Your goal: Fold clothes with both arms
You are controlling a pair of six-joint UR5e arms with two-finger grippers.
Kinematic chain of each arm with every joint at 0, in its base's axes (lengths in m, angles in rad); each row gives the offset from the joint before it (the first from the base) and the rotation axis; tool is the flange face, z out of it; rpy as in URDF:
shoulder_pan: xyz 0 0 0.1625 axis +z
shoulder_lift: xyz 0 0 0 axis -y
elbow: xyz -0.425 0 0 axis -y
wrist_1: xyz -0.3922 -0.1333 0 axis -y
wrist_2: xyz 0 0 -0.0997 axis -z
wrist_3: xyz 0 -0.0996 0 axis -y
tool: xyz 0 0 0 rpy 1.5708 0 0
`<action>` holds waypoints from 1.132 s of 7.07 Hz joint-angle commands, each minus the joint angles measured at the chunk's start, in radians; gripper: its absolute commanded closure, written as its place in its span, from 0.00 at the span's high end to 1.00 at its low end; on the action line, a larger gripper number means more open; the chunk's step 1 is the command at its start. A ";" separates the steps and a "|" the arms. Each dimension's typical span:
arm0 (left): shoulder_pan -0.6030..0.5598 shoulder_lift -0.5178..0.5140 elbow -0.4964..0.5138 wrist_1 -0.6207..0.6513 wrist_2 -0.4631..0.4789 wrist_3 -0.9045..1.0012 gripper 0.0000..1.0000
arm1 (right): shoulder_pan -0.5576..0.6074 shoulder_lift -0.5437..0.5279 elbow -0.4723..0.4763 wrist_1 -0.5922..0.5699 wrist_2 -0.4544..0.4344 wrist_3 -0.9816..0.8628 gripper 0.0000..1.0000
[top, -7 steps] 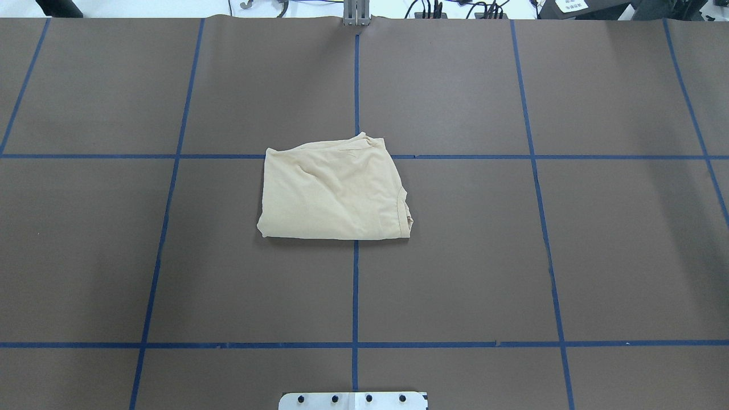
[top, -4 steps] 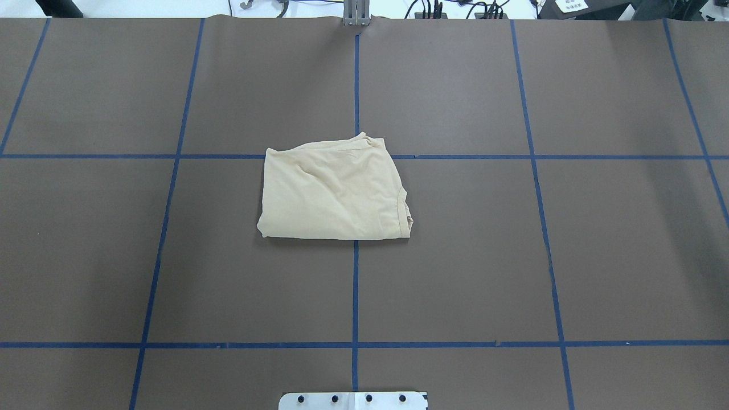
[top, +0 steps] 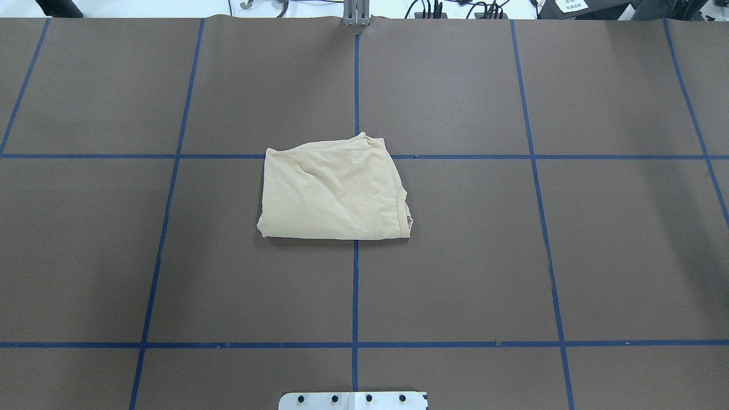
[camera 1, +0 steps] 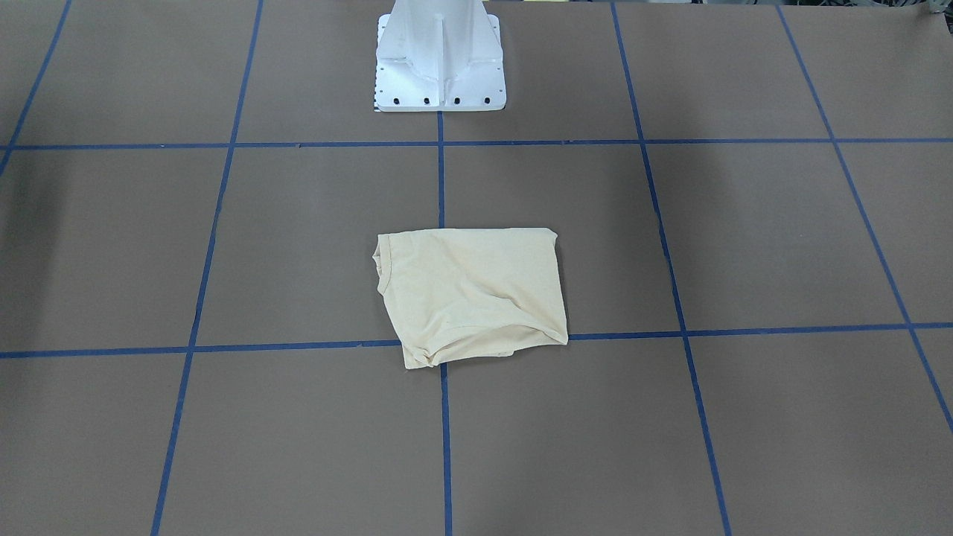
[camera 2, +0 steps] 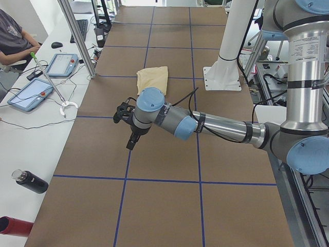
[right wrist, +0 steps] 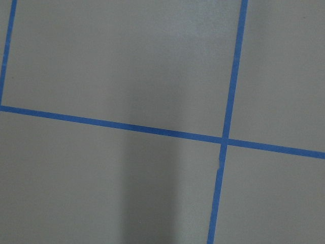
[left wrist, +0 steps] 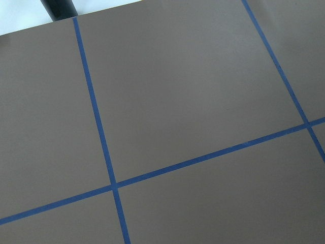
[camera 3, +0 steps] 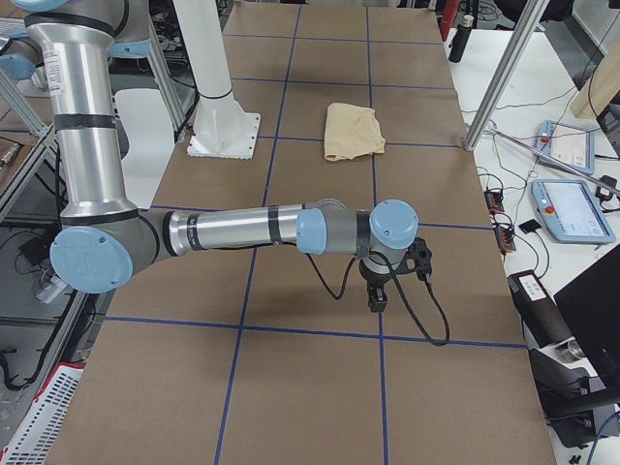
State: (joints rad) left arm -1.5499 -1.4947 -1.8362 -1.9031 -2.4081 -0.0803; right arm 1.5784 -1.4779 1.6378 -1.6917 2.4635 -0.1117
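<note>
The pale beige T-shirt (top: 333,192) lies folded into a compact rectangle at the middle of the table, its print hidden; it also shows in the front-facing view (camera 1: 470,292), the left view (camera 2: 152,78) and the right view (camera 3: 352,130). My left gripper (camera 2: 131,142) hangs over the table's left end, far from the shirt. My right gripper (camera 3: 376,298) hangs over the right end, also far from it. Both show only in the side views, so I cannot tell whether they are open or shut. The wrist views show bare table, plus a white bench and a dark object past its edge in the left one.
The brown table (top: 455,256) carries a grid of blue tape lines. The white pedestal base (camera 1: 441,67) stands at the robot's side. Benches with tablets (camera 2: 24,94), cables and a black bottle (camera 2: 31,181) flank the far edge, where a person (camera 2: 13,38) sits.
</note>
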 commanded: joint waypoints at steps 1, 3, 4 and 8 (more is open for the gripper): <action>0.001 0.001 0.006 0.001 -0.008 -0.001 1.00 | 0.000 -0.005 0.013 0.001 0.002 -0.003 1.00; 0.001 0.001 0.009 0.001 -0.064 -0.001 1.00 | -0.003 -0.009 0.022 0.041 -0.004 -0.010 1.00; 0.002 -0.001 0.012 -0.004 -0.069 -0.001 1.00 | -0.003 -0.009 0.020 0.070 -0.015 -0.002 1.00; 0.004 -0.012 0.045 -0.007 -0.062 0.001 1.00 | -0.029 -0.002 0.020 0.072 -0.082 0.000 1.00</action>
State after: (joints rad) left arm -1.5464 -1.5045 -1.7942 -1.9094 -2.4704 -0.0795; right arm 1.5614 -1.4837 1.6584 -1.6207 2.4207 -0.1138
